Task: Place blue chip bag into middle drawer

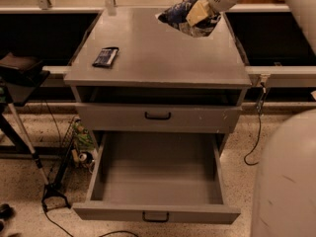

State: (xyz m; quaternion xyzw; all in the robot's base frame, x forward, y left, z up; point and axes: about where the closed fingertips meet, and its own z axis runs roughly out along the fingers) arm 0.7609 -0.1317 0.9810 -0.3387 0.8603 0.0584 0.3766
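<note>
Way into the middle drawer (157, 212): straight down at the front

The gripper (199, 13) hangs over the back right of the cabinet top (158, 58), clamped on the blue chip bag (176, 14). The drawer sticks out well past the shut upper drawer (158, 116), so most of it is open from above. The robot's white body (289, 181) crowds its right front corner, and a dark packet (105, 57) lies on the top's left side.
</note>
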